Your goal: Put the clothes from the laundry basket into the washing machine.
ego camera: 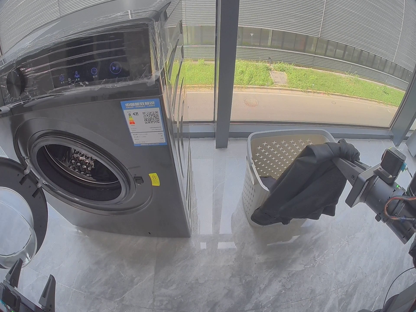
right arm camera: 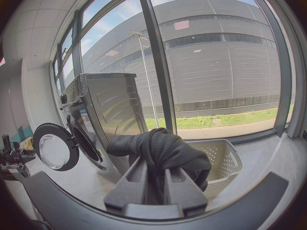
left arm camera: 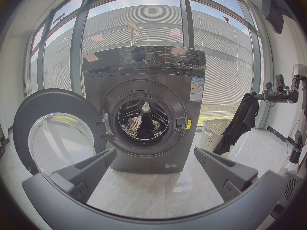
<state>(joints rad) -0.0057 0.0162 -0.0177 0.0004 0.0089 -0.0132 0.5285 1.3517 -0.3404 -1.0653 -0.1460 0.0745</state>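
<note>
Right jaws: clamped on the dark garment (right arm camera: 166, 150). The fabric is bunched between both fingers (right arm camera: 131, 186) and spills over their tips. The rest hangs below these jaws, draped over the near rim of the laundry basket (ego camera: 260, 161). The hem sits low at the basket's front; can't tell if it touches the floor (ego camera: 216, 274). The basket is under and just ahead of these jaws, against the window (ego camera: 303, 66).

The washing machine (ego camera: 108, 152) is well off to the right jaws' left, with its door (ego camera: 17, 209) swung fully open and its drum (ego camera: 80, 170) exposed.

Left jaws: spread wide with nothing between them, well above the floor. The machine is straight ahead of them, drum mouth centred between the fingers. The door is ahead on their left. Garment and basket are far off to their right.
</note>
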